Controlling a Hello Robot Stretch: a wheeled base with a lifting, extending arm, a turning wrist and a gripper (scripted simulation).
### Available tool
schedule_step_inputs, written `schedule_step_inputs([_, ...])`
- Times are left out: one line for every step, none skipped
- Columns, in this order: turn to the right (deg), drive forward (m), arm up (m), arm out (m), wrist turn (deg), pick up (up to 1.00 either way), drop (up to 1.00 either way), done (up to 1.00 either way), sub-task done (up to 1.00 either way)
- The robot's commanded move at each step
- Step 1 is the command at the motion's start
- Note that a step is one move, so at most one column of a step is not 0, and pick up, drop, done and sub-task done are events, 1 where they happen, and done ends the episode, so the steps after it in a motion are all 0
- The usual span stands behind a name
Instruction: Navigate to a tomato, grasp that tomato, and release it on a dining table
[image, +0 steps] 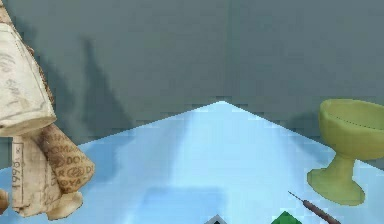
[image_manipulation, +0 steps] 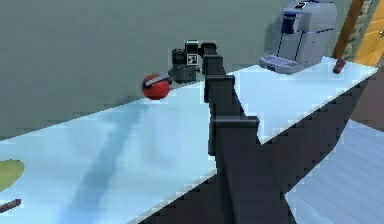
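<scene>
Arm (image_manipulation: 228, 130) stretched over counter (image_manipulation: 100, 150); pincer (image_manipulation: 172, 72) near tomato (image_manipulation: 154, 86) (hold unclear).

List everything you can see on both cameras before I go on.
tomato: one, red, at the counter's far edge by the wall
counter: one, light blue, along the grey wall
coffee machine: one, silver-grey, arm side view's upper right
small thing: one, reddish-brown, right of the coffee machine
goblet: one, yellow-green, forward view's right
statue: one, tan, forward view's left
stick: one, dark and thin, below the goblet
arm: one, dark, reaching across the counter
pincer: one, dark, right of the tomato; cannot tell whether it holds anything
</scene>
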Motion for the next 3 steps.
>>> schedule_step_inputs([0.0,0.00,0.00,0.00,-45.0,0.00,0.00,0.00,0.00])
schedule_step_inputs([0.0,0.00,0.00,0.00,-45.0,0.00,0.00,0.00,0.00])
schedule_step_inputs([0.0,0.00,0.00,0.00,-9.0,0.00,0.00,0.00,0.00])
